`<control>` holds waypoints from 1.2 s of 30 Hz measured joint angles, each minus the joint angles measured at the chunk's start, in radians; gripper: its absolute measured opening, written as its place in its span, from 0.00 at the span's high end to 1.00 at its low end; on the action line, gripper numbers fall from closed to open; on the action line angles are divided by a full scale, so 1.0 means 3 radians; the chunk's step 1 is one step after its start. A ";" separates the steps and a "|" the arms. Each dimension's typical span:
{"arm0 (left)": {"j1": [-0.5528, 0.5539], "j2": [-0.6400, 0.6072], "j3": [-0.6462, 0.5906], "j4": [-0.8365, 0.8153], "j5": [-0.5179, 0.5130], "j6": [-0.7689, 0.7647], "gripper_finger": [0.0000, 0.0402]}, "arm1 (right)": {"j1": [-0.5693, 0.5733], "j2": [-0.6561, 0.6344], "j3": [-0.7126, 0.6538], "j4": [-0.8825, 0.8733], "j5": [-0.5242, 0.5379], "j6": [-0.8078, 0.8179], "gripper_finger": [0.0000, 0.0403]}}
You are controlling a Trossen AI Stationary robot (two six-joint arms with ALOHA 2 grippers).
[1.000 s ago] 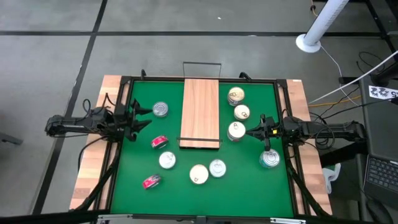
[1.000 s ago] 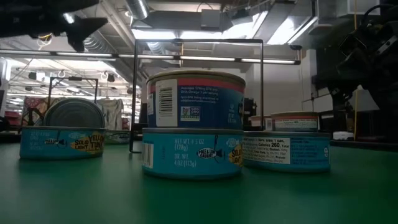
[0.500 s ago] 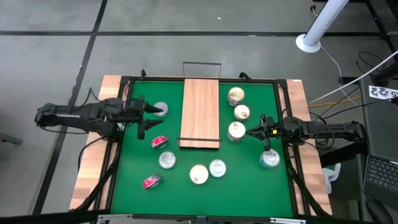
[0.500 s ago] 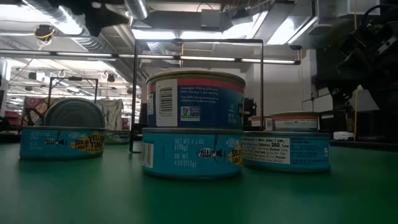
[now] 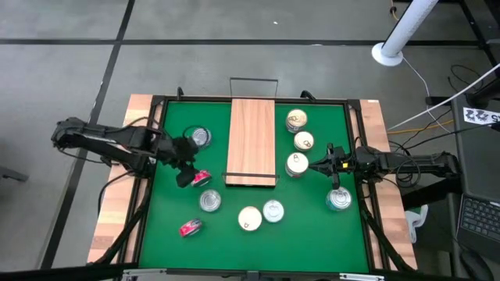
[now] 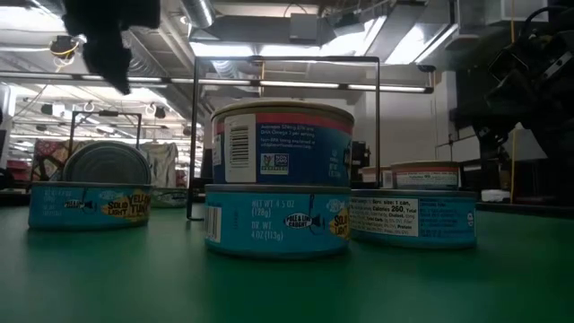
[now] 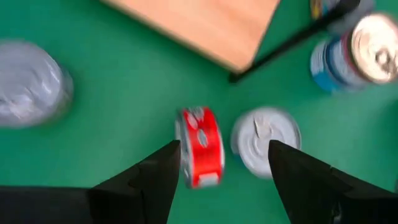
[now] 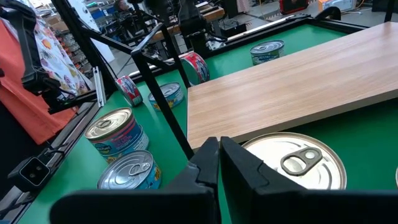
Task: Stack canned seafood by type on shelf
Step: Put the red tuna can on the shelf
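**Left arm lines up on a red tin while the shelf waits bare**

The small round red-labelled tin (image 5: 201, 178) lies tipped on its side on the green mat (image 5: 312, 234), just beside the near-left corner of the long light-brown wood-grain shelf (image 5: 251, 140). Nothing stands on the shelf yet. The left gripper (image 5: 184, 165) hovers right over this tin with its fingers spread wide and empty. In the left wrist view the red tin (image 7: 200, 146) sits between the two dark fingers (image 7: 155, 177), which suggests the arm is placed to come down around it.

The other tins are scattered on the mat. A silver-topped one (image 5: 201, 137) lies left of the shelf, another (image 5: 209, 201) and a second red tin (image 5: 190, 227) nearer the front, and three gold-topped tins (image 5: 297, 141) in a row along the shelf's right side.

The right gripper (image 5: 316, 165) waits beside the nearest of that row, fingers closed on nothing.
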 joint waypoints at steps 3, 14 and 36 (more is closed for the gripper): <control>-0.0079 0.0149 0.0000 -0.0057 0.0063 -0.0030 0.41 | 0.0000 0.0000 0.0000 0.0000 0.0000 0.0000 0.95; -0.0174 0.0692 0.0000 -0.0092 0.0063 0.0069 0.41 | 0.0000 0.0000 0.0001 0.0000 0.0000 -0.0001 0.95; -0.0170 0.1282 0.0000 -0.0070 -0.0030 -0.0047 0.41 | 0.0000 0.0000 0.0001 -0.0001 0.0001 -0.0014 0.95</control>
